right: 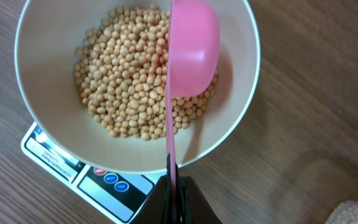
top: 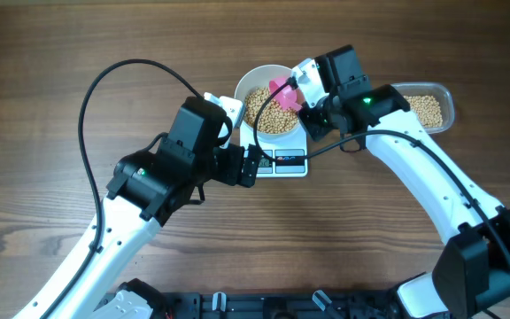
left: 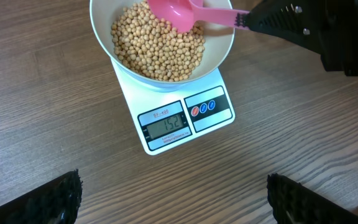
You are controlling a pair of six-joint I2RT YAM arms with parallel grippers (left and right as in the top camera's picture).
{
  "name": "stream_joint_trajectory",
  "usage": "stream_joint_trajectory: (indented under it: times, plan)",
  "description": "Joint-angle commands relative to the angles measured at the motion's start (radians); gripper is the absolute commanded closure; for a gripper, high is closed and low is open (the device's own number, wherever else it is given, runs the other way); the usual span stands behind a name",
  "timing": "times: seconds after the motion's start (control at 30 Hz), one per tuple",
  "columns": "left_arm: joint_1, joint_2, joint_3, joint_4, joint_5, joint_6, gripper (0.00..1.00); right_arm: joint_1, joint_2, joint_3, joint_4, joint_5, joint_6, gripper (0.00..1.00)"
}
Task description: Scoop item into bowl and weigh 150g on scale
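Right end effector [right: 174, 183] pinches a pink scoop [right: 192, 50] over beans [right: 126, 81] in the bowl [right: 37, 109] on the scale [left: 188, 121], apparently fine-tuning the weight, while left end effector [left: 176, 202] hangs spread, clear of it.

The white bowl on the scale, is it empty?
No, the bowl on the scale holds a heap of tan beans beneath the pink scoop.

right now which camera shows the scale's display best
Left wrist: the scale's display faces the camera unobstructed, with readable digits. Overhead shows it tiny, with unreadable digits. Right wrist catches just the scale's front corner, peeking out below the bowl.
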Motion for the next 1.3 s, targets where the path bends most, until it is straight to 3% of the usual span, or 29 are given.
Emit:
stream_joint_trajectory:
  times: [0.0,0.37,0.73,1.27]
  plan:
    - [-0.003,-0.007,-0.005,0.002,-0.013,-0.010,0.00,0.004,0.006,0.014,-0.017,-0.040,-0.009,0.96]
    - [-0.003,-0.007,-0.005,0.002,-0.013,-0.010,0.00,0.004,0.006,0.014,-0.036,-0.117,0.047,0.96]
    - [-0.003,-0.007,-0.005,0.002,-0.013,-0.010,0.00,-0.004,-0.017,0.017,0.014,-0.097,0.126,0.96]
    - [-0.003,-0.007,-0.005,0.002,-0.013,-0.010,0.00,-0.008,-0.089,0.018,0.035,0.001,0.125,0.96]
